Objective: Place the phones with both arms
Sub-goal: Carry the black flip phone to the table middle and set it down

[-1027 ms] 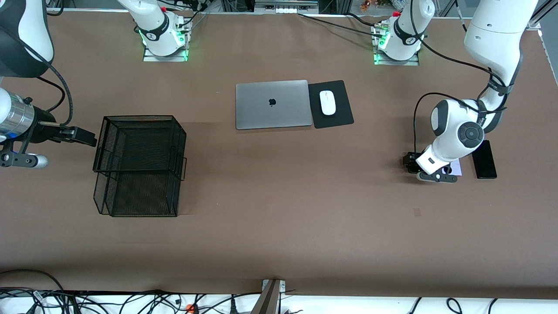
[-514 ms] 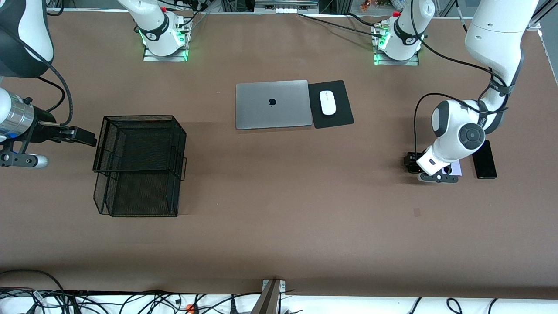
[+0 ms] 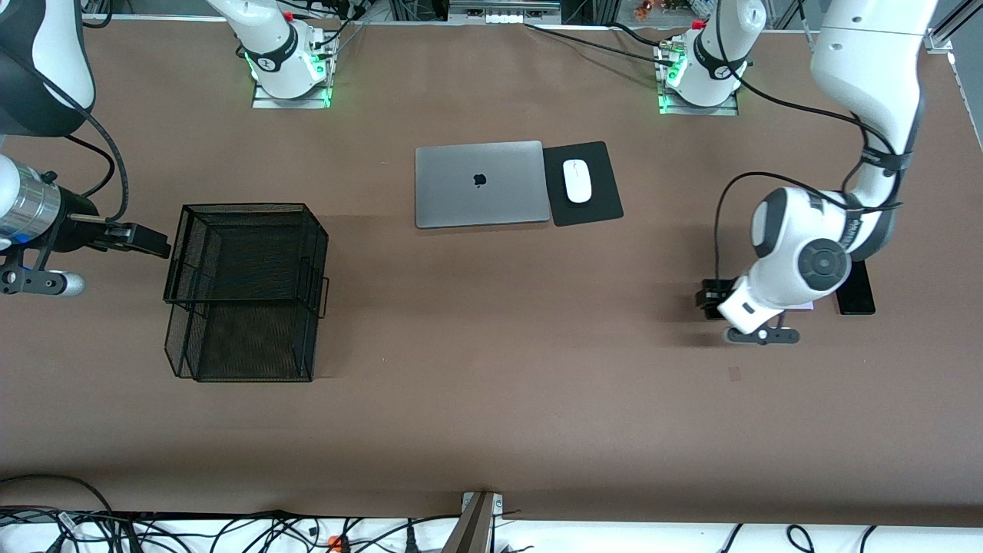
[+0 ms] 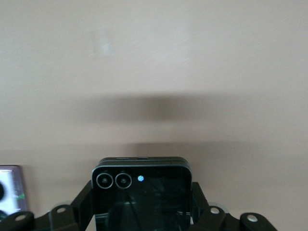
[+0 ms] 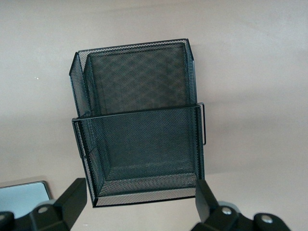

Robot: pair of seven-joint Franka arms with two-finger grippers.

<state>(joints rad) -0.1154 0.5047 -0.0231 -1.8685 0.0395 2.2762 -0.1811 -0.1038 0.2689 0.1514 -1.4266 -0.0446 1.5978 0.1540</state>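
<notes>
Taking twelve o'clock as toward the arms' bases, the mouse pad [image 3: 595, 211] lies on the table [image 3: 491, 399] at the laptop's [image 3: 480, 184] three o'clock, with the mouse [image 3: 577, 181] on it. The basket [image 3: 244, 206] sits at the laptop's eight o'clock and the right pincer [image 3: 142, 238] at the basket's nine. At the laptop's four o'clock, the left pincer [image 3: 710, 296] holds the flip phone [image 4: 142, 192]. The lilac phone [image 3: 802, 306] is at its three o'clock, and the slab phone [image 3: 856, 296] beside that.

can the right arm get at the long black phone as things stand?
Probably not. The long black phone lies at the left arm's end of the table, partly under the left arm. The right gripper waits open beside the mesh basket, at the right arm's end, while the left gripper holds the black flip phone.
</notes>
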